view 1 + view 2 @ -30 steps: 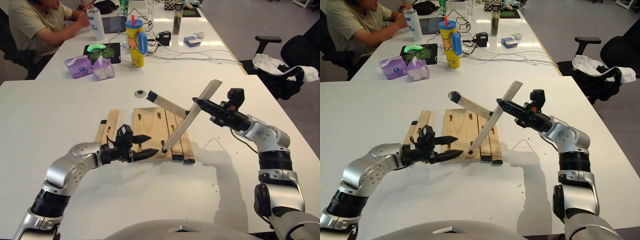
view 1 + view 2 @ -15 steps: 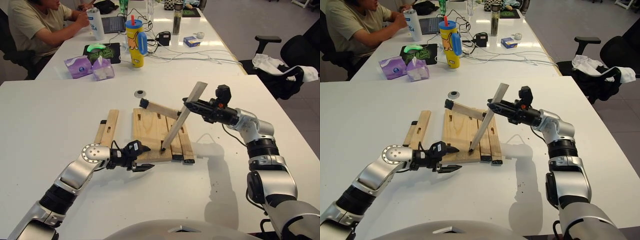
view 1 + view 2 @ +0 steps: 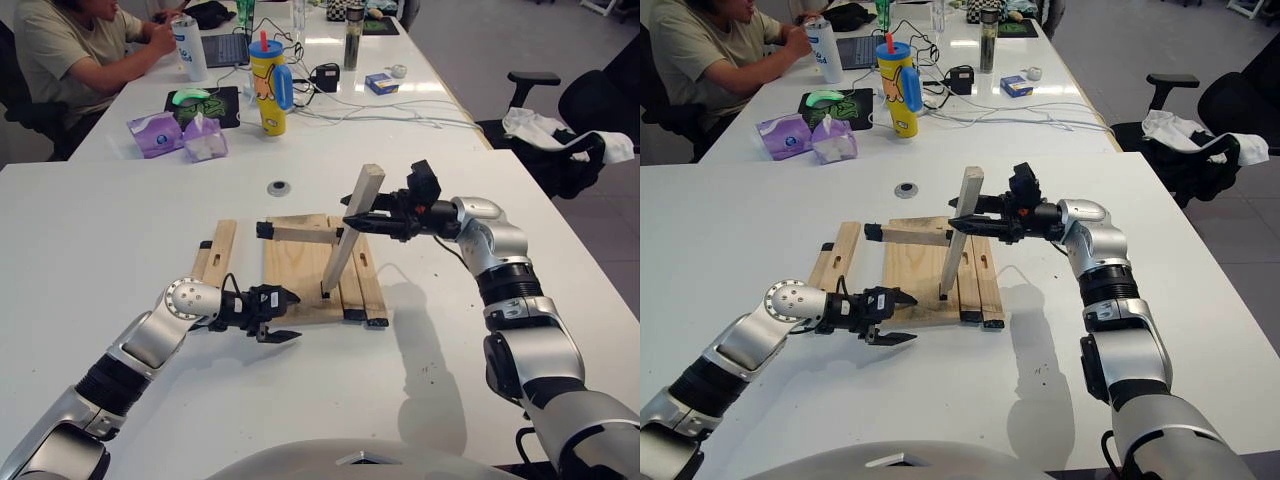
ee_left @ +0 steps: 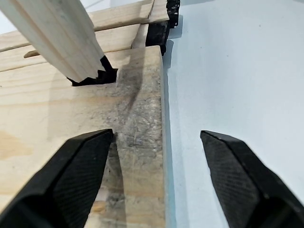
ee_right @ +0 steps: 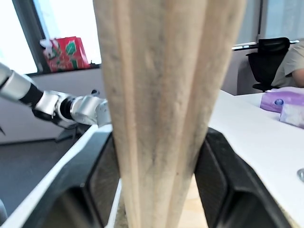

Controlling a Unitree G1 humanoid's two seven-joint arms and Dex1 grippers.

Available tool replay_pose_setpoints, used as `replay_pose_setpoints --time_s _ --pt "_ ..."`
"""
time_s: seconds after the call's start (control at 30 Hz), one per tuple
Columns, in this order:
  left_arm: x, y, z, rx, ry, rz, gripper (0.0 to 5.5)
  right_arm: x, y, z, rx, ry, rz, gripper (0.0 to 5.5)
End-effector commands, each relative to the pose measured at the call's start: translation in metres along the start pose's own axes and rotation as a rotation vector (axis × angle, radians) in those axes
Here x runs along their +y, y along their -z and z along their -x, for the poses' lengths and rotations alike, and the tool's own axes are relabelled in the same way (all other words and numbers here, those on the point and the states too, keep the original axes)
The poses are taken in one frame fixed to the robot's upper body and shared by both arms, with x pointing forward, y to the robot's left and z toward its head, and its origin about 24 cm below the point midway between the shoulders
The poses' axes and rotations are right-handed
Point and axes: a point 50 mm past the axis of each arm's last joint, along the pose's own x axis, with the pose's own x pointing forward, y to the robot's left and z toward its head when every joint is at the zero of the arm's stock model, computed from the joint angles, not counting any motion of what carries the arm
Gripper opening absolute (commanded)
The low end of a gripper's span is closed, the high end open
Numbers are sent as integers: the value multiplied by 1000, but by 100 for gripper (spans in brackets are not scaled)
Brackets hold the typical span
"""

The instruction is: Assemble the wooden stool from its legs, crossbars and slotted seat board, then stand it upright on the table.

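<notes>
Two parts are joined already: a leg (image 3: 352,232) with a crossbar (image 3: 300,234) sticking out to its left.

Step in hand, as I judge it: seating this leg in the seat board (image 3: 300,265), which lies flat mid-table (image 3: 100,230).

- The leg stands tilted, top leaning right. Its dark lower end meets a slot near the board's near edge. I cannot tell whether it is fully home.
- Right gripper (image 3: 352,220): clamped on the leg's upper half, a finger on either side of the wood.
- Left gripper (image 3: 290,316): spread wide, holding nothing, at the board's near-left edge. One finger is over the wood, the other over bare table. Contact is unclear.
- A second leg (image 3: 215,252) lies flat just left of the board.

Next move probably calls for the left gripper to pin the board while the right brings the leg upright and presses it down.
</notes>
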Motion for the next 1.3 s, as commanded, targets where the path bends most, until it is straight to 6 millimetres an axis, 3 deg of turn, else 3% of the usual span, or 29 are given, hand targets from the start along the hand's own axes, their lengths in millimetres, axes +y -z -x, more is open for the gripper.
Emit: replay_pose_setpoints --time_s 0.03,0.2,0.4,0.43,0.57,0.77,0.9,1.0,1.07,1.17,1.3 --pt "-44 55 -12 216 145 198 341 13 27 6 236 30 85 205" --pt "-43 53 -17 186 99 227 341 24 45 13 287 50 85 205" --pt "-41 55 -23 165 22 284 341 25 45 2 250 107 146 205" --pt "-42 56 -24 170 17 283 341 26 45 -1 251 95 144 241" --pt "-42 60 -26 187 4 287 341 26 45 -5 281 97 138 304" --pt "-40 70 -21 227 -42 316 341 27 29 16 365 200 148 386" --pt "-44 79 -16 262 -66 336 341 37 36 50 580 280 149 386" --pt "-46 84 -12 274 -80 355 341 43 37 76 639 387 112 386" --pt "-48 87 -7 278 -96 368 341 47 37 75 523 498 39 386" --pt "-49 90 -1 285 -107 375 341 63 48 52 379 655 -196 386" --pt "-51 91 4 289 -97 374 341 75 49 30 116 821 -354 386"
